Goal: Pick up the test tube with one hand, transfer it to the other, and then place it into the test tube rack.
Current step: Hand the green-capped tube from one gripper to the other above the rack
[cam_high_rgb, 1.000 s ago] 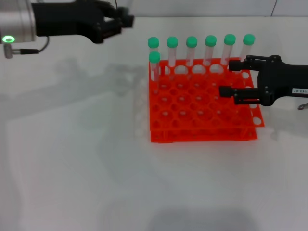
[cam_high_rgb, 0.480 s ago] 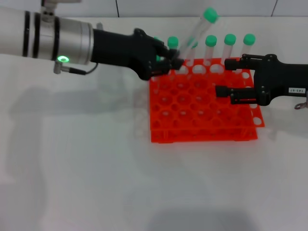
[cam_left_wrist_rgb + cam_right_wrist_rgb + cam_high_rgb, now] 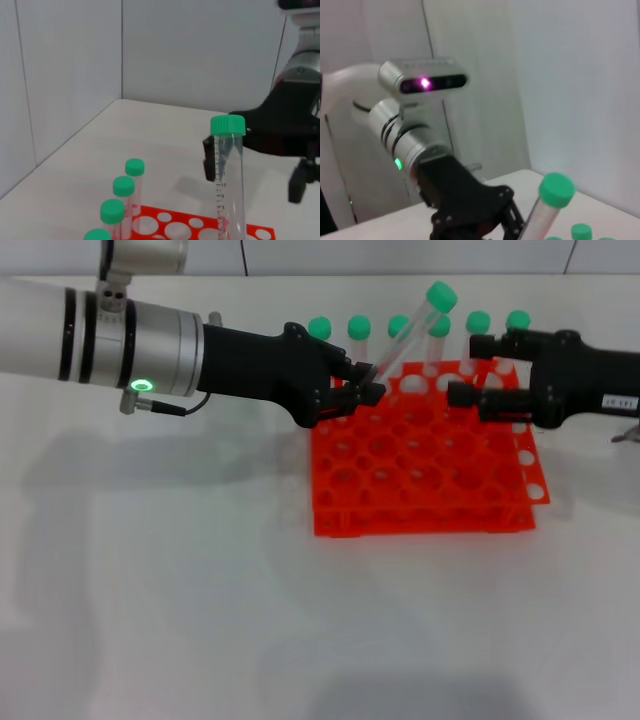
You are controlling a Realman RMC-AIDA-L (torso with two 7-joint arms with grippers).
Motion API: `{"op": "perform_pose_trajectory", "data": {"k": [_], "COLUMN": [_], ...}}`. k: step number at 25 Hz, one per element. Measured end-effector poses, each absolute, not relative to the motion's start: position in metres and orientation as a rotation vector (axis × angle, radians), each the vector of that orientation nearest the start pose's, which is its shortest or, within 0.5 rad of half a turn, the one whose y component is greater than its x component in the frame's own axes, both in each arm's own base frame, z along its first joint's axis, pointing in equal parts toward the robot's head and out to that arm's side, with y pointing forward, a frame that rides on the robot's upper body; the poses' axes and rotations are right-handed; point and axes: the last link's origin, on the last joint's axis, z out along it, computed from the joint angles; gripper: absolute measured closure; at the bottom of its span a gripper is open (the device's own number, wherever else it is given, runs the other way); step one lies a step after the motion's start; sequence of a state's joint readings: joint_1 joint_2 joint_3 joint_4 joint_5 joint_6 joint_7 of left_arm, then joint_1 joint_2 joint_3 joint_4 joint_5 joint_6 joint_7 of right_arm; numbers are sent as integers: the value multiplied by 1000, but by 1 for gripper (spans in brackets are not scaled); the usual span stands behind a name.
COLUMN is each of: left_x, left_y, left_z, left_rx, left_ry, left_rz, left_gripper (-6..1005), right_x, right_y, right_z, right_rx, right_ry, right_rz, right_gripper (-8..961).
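Note:
My left gripper [image 3: 362,388], black and unlabelled, is shut on the lower end of the test tube [image 3: 408,332] and holds it tilted over the back left of the orange-red rack [image 3: 420,502]. The green cap [image 3: 440,295] leans toward my right gripper [image 3: 468,370]. That white-labelled gripper is open, just right of the tube and apart from it. In the left wrist view the tube [image 3: 228,185] stands close up, with the right gripper [image 3: 252,170] behind it. In the right wrist view the left gripper [image 3: 470,212] and the tube's cap [image 3: 556,190] show.
Several other green-capped tubes [image 3: 478,322] stand in the rack's back row, close behind both grippers; some also show in the left wrist view [image 3: 124,187]. The left arm [image 3: 120,335] stretches across the table's back left. White wall panels stand behind the table.
My left gripper swung in from the far left with the tube to above the rack's back, then tilted the tube more. My right gripper barely moved.

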State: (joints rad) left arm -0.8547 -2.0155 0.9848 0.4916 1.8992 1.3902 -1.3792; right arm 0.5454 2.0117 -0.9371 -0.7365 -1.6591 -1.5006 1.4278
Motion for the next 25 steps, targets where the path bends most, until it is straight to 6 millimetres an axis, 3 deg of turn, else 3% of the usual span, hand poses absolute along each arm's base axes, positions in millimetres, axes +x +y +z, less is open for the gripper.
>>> {"op": "perform_pose_trajectory", "data": {"k": [13, 14, 25], "left_x": [-167, -167, -164], "left_y": [392, 392, 392], "left_z": [-37, -37, -41], "left_rx": [-2947, -2947, -2950], "left_ry": [-238, -239, -223], "left_rz": [-544, -546, -552], "left_gripper": [741, 741, 730], "right_x": [215, 217, 217], "right_y": [365, 363, 354], "right_z": [33, 31, 2], "right_rx": [-2532, -2486, -2386], "right_ry": [609, 620, 631], "right_rz": [1117, 1190, 1359], "right_gripper": [274, 275, 280]}}
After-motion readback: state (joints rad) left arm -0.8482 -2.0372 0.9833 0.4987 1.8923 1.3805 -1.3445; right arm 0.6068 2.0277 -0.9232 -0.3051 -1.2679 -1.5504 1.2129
